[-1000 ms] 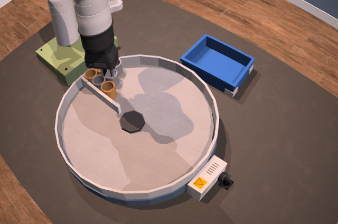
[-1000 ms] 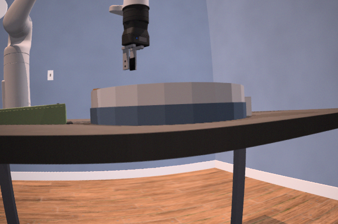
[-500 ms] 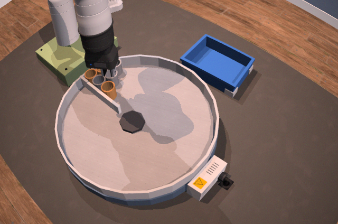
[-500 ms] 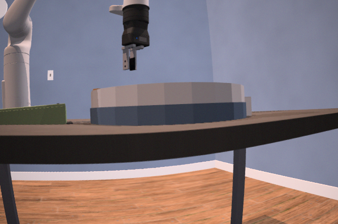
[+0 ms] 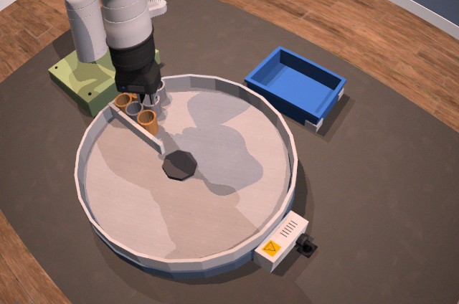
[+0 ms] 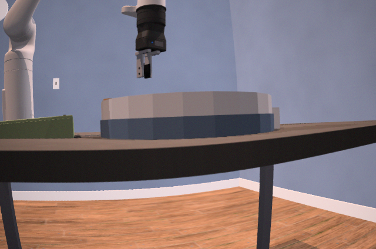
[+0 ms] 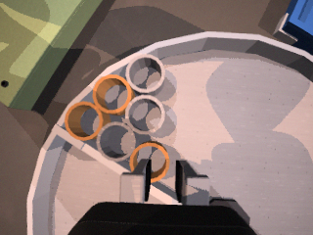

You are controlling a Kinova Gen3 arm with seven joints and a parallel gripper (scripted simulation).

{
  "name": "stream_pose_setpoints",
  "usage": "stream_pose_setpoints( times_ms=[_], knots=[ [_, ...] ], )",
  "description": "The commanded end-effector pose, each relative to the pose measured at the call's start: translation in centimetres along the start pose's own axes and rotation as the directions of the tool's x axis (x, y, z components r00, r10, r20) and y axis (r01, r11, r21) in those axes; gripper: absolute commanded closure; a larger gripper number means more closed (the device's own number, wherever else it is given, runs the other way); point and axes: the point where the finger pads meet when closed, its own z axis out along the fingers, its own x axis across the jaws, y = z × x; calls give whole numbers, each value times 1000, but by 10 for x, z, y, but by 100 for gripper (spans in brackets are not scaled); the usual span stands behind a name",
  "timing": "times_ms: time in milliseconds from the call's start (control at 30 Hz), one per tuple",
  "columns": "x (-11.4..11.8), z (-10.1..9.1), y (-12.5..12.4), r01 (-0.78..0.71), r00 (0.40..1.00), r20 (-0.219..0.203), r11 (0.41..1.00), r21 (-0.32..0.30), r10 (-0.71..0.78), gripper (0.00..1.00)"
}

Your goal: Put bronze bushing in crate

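On the turning table (image 5: 125, 200) (image 6: 182, 105) (image 7: 191, 105), a bronze bushing (image 5: 150, 129) (image 7: 150, 144) stands upright near the inner part of the divider bar. A second bronze bushing (image 5: 120, 103) (image 7: 72, 120) stands at the divider's outer end, and a third bronze bushing (image 7: 100, 93) beside it near the rim. Three grey bushings stand among them. The blue crate (image 5: 296, 87) (image 7: 301, 22) is empty. My gripper (image 5: 146, 100) (image 6: 144, 76) (image 7: 162, 173) is partly open and empty, high above the turning table; in the wrist view the near bronze bushing shows beyond and left of the fingertips' middle.
The divider bar (image 5: 137, 128) (image 7: 105, 159) runs from the rim toward the dark hub (image 5: 179, 165). A raised wall rings the turning table. The green base block (image 5: 68, 71) (image 6: 36, 127) (image 7: 46, 39) stands beside it, and a white motor box (image 5: 276, 244) on the opposite side.
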Motion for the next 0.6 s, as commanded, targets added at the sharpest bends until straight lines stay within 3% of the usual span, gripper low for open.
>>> stream_pose_setpoints(
  times_ms=[0, 567],
  knots=[
    [0, -1, 0, 0, 1000, -1, 1000, -1, 0, 52],
    [0, -1, 0, 0, 1000, -1, 1000, -1, 0, 55]
  ],
)
